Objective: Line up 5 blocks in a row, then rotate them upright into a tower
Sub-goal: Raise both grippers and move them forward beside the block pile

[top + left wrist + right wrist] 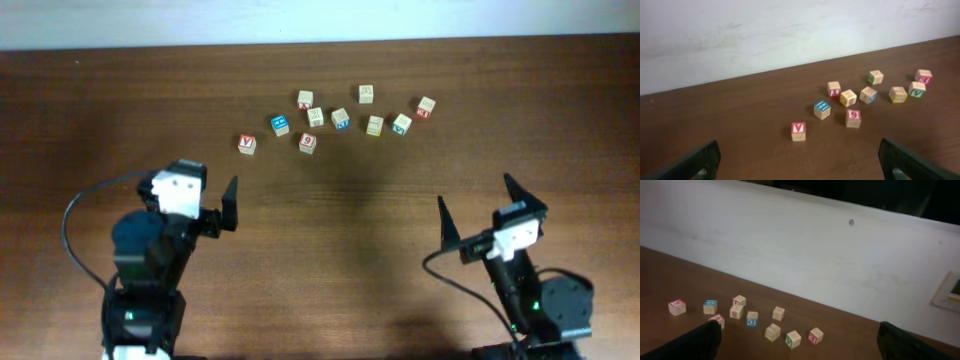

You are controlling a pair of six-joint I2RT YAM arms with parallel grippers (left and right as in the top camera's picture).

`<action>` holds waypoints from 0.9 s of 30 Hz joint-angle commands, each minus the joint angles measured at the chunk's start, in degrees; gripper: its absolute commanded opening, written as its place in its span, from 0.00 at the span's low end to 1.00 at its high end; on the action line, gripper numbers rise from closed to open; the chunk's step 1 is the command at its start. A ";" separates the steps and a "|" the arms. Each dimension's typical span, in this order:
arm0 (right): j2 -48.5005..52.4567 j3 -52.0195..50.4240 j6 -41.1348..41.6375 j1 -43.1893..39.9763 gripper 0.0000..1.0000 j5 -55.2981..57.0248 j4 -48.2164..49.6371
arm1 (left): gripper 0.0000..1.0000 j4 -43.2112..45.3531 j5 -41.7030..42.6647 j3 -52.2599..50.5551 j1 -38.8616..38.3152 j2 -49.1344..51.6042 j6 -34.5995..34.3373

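1. While both arms are sitting back at the near edge, we are logging the surface: a dark brown table (pixel 330 250) whose wood grain is running side to side.
2. A white wall (pixel 790 245) is closing off the table's far edge. In the right wrist view it is carrying a small dark spot (pixel 851 222), and a pale panel (pixel 949 292) is showing at the picture's right edge.
3. The blocks are lying in one loose cluster on the far half of the table, well apart from both arms.
4. The blue-faced block (pixel 281 125) is sitting toward the cluster's left. The red-numeral block (pixel 308 142) is lying just to its right and nearer the arms.
5. The blue-marked block (pixel 340 118) is sitting mid-cluster, with the yellow-marked block (pixel 374 125) and the green-marked block (pixel 401 124) lying side by side to its right.
6. A red-letter cube (pixel 246 144) is marking the cluster's left end. Four pale cubes (pixel 366 94) are lying among and behind the rest.
7. The left gripper (pixel 800 156) is hanging with its jaws spread wide and nothing between them. The right gripper (pixel 474 192) is likewise standing released, grasping nothing.
8. A black cable (pixel 72 215) is looping out beside the left arm.
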 commanded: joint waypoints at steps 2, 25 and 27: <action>7.85 8.15 0.59 0.22 0.99 -3.56 -2.99 | 0.99 -2.29 4.66 7.10 0.37 5.81 0.90; 45.09 42.64 0.57 0.22 0.99 -10.64 -28.26 | 0.99 -23.23 7.06 41.57 0.37 37.46 0.98; 47.23 45.55 0.57 0.20 0.99 -10.82 -30.47 | 0.99 -25.75 7.06 45.05 0.35 39.80 0.98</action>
